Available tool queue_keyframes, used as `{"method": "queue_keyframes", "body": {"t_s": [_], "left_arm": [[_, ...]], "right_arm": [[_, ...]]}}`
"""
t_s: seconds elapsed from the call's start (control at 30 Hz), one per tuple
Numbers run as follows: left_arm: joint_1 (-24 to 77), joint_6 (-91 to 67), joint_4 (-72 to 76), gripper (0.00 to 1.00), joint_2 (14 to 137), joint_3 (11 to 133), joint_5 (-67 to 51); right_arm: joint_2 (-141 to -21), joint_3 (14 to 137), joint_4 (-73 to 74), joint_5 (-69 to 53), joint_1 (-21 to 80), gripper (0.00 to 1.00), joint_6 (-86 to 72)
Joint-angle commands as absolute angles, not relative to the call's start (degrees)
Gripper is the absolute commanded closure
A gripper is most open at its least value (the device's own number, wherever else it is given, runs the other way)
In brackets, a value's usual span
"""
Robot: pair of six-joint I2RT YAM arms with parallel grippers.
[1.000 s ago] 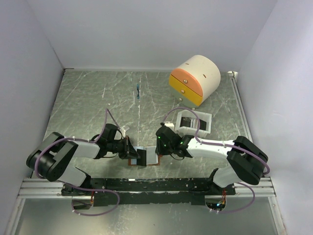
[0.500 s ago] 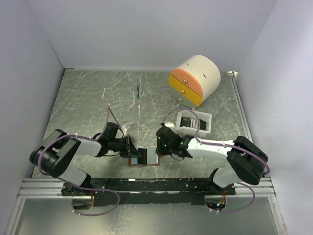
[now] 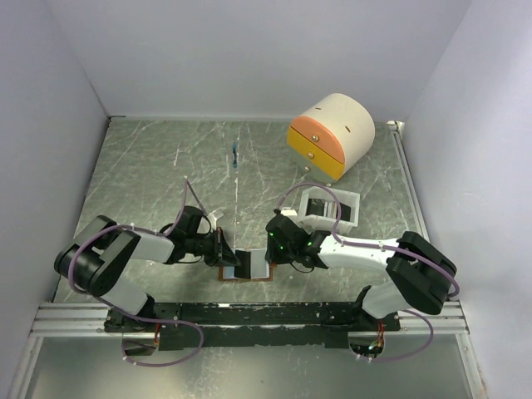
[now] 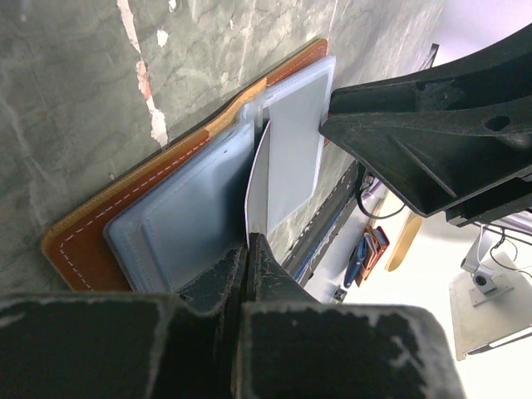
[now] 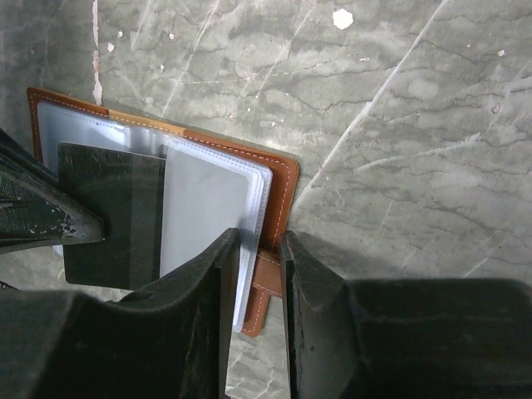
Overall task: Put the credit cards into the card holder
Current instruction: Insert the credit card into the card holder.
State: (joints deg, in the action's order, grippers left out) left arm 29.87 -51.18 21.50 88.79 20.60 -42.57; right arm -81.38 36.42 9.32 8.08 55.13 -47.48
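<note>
Wallet (image 3: 259, 271) lies open and flat on table (image 3: 150, 174), lower centre of top view, between the two arms. Left fingers (image 4: 233, 270) pinched tight on one dark card (image 5: 112, 212). Card sits over left part of wallet in right wrist view, far edge meeting the pale pocket beside it. Right fingers (image 5: 212, 291) at a narrow gap, clamped across wallet's right edge at the brown tab. Tray (image 3: 349, 218) and drawer box (image 3: 331, 133) stand upper right, apart from wallet.
</note>
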Motion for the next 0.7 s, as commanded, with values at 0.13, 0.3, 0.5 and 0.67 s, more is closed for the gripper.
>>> {"method": "queue_keyframes", "body": {"t_s": [0.13,0.3,0.5,0.67], "left_arm": [[29.49,-47.21,20.88,0.93,90.72,21.87,-40.26],[29.54,-43.90,18.31,0.93,91.93,23.33,-39.52],[29.49,-40.84,15.06,0.93,92.79,24.99,-38.33],[29.53,-39.68,13.83,0.93,93.14,25.71,-38.73]], "right_arm": [[-79.98,35.38,9.15,8.70,55.44,0.73,-47.20],[-80.08,35.16,8.96,8.44,55.41,0.73,-47.29],[-80.49,35.04,8.61,8.29,55.39,0.74,-47.34],[-80.14,35.02,8.80,8.37,55.44,0.74,-47.46]]}}
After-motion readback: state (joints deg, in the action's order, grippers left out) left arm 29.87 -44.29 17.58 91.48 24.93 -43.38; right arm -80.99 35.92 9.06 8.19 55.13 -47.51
